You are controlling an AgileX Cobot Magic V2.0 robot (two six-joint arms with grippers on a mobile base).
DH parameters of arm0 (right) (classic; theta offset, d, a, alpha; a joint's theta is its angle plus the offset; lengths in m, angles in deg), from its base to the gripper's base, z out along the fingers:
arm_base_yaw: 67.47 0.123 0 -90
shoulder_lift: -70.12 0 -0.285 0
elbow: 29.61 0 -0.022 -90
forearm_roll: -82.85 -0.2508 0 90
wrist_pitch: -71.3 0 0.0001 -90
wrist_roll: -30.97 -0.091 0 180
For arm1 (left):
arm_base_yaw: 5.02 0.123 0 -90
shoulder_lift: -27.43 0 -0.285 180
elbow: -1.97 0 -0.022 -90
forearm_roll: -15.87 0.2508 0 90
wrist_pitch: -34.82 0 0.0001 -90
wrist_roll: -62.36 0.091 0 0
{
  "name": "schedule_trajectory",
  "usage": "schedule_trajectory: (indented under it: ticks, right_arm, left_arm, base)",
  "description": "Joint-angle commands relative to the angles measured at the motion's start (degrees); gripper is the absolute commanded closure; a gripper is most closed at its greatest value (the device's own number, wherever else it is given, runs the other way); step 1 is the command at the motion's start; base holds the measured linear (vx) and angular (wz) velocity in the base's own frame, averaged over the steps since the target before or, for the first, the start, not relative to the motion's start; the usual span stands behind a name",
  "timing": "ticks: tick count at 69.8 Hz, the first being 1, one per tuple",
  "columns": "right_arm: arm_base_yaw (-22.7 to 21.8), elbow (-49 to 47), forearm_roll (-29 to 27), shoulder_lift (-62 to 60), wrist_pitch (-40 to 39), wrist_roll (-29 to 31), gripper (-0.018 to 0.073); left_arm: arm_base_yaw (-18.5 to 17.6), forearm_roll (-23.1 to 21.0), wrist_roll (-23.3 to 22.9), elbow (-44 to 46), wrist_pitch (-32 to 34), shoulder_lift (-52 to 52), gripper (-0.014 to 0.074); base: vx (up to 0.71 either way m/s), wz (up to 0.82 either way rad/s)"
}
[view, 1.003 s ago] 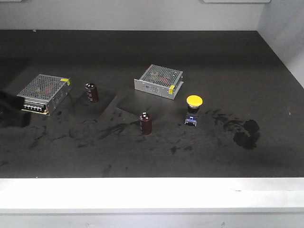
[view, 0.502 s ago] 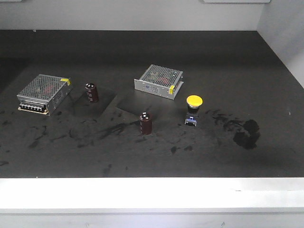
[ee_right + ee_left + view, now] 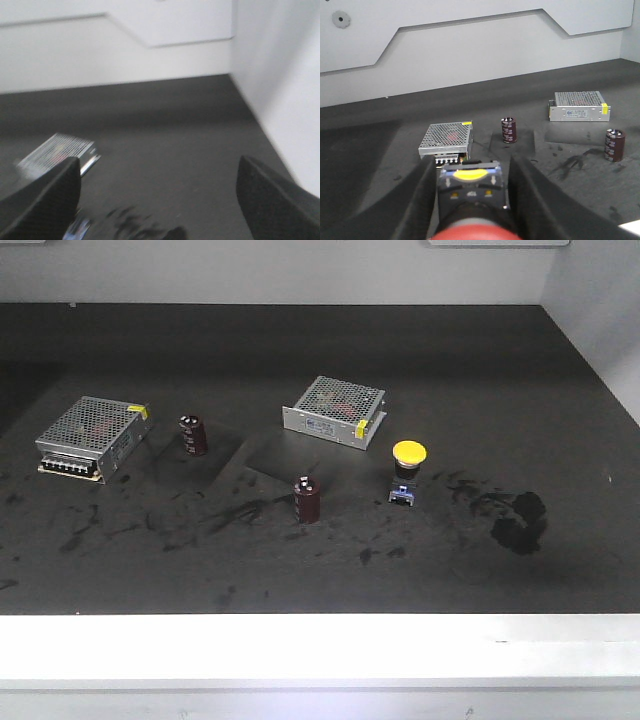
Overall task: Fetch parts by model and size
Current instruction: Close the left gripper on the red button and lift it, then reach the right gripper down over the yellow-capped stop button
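Gripping the red-capped switch [image 3: 469, 187] in my left pincer [image 3: 472, 167]: the fingers are pressed against both sides of its black body, red cap toward my wrist, the base with its yellow label facing outward. It looks lifted clear of the black mat [image 3: 300, 340], with one mesh-covered power supply [image 3: 447, 140] just beyond it. The front view shows neither arm, so I'm off to the side of that frame.

My right pincer [image 3: 159, 197] is spread wide with nothing between the fingers. Its view is blurred, over the right part of the mat near the wall.

So, by my reckoning, half the fetch is in hand and none of it is delivered. The yellow-capped switch [image 3: 408, 468] stands upright on the mat, right of centre, near the second power supply [image 3: 335, 410], and nothing touches it. That one is left to pick. Both capacitors [image 3: 194, 435] [image 3: 307, 499] sit on the mat, and they aren't mine to take. Where the parts should go, I can't see.
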Motion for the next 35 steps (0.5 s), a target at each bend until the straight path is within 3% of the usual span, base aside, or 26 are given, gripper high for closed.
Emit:
schedule_trajectory:
  ticks: [1,10,21,35]
  right_arm:
    - [3.8,-3.1,0.5,1.7,-3.0,2.7,-0.0035]
    - [11.5,-7.7,0.5,6.8,0.0,5.2,-0.0035]
    - [17.6,-15.5,0.5,15.1,4.6,4.4,-0.0035]
    - [19.2,-28.5,0.7,27.4,17.0,-2.6,-0.0035]
  left_arm:
    - [-0.1,0.8,0.1,1.2,4.4,0.8,0.0603]
    - [-0.1,0.8,0.1,1.2,4.4,0.8,0.0603]
    - [-0.1,0.8,0.1,1.2,4.2,0.8,0.0603]
    - [-0.1,0.7,0.1,1.2,4.1,0.8,0.0603]
  base:
    - [0.0,0.0]
    - [0.0,0.0]
    - [0.0,0.0]
    - [0.0,0.0]
